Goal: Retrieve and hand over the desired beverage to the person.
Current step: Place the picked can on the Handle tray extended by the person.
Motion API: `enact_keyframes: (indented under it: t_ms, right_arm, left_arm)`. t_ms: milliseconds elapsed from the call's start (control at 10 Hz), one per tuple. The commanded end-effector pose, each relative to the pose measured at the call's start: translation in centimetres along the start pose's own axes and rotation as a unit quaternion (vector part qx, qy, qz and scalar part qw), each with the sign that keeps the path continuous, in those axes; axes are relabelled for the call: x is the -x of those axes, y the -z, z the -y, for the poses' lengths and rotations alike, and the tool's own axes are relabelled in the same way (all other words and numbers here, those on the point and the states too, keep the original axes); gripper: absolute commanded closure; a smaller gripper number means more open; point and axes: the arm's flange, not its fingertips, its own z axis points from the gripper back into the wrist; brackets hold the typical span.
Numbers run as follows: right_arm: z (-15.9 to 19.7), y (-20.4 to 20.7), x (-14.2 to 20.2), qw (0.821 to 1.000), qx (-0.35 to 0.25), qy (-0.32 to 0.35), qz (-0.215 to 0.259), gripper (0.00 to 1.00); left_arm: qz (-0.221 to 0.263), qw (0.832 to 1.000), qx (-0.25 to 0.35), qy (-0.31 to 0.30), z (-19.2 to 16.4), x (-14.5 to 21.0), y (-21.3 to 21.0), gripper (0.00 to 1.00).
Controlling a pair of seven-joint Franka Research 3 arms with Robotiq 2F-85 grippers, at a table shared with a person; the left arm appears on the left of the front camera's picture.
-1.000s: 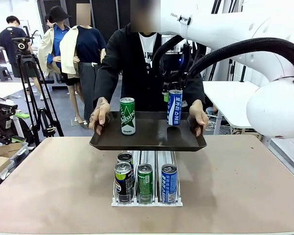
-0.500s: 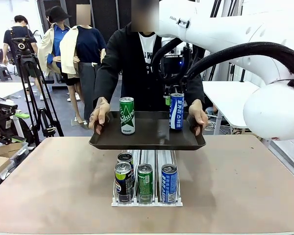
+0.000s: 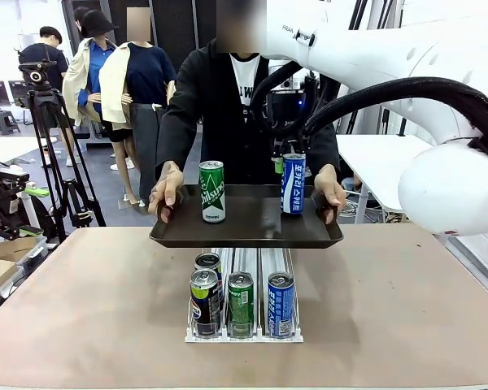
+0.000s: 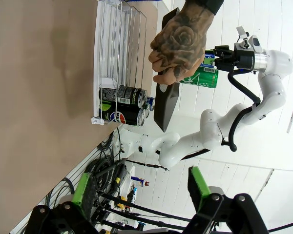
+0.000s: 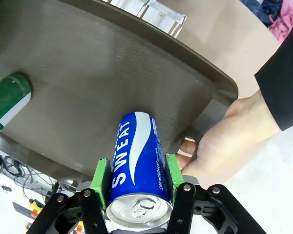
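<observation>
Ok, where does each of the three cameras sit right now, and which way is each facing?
Front view: fixed between the arms, facing across the table at the person holding the tray; the right arm reaches in, its right gripper on the blue can.
Left wrist view: rolled sideways beside the table, looking past the open left gripper at the can rack.
Right wrist view: above the tray, looking down the pads clamping the blue can.
Shared: blue can, tray, green can.
</observation>
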Motion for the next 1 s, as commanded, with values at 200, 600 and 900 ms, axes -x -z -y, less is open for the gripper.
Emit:
enact_keyframes:
  t_ms: [200, 600, 900]
  right_arm:
    - [-0.1, -2.8, -2.6, 1.0, -0.002, 0.004, -0.007, 0.03]
    - [-0.3, -3.4, -2.0, 1.0, 0.008, 0.003, 0.018, 0.0]
    - [-0.6, -3.7, -1.6, 0.999, 0.031, 0.007, 0.013, 0.0]
  left_arm:
    - [0.004, 1.0, -0.002, 0.001, 0.1, 0.2, 0.1, 0.0]
    - [0.004, 1.0, -0.002, 0.001, 0.1, 0.2, 0.1, 0.0]
    - [0.004, 1.0, -0.002, 0.001, 0.1, 0.2, 0.1, 0.0]
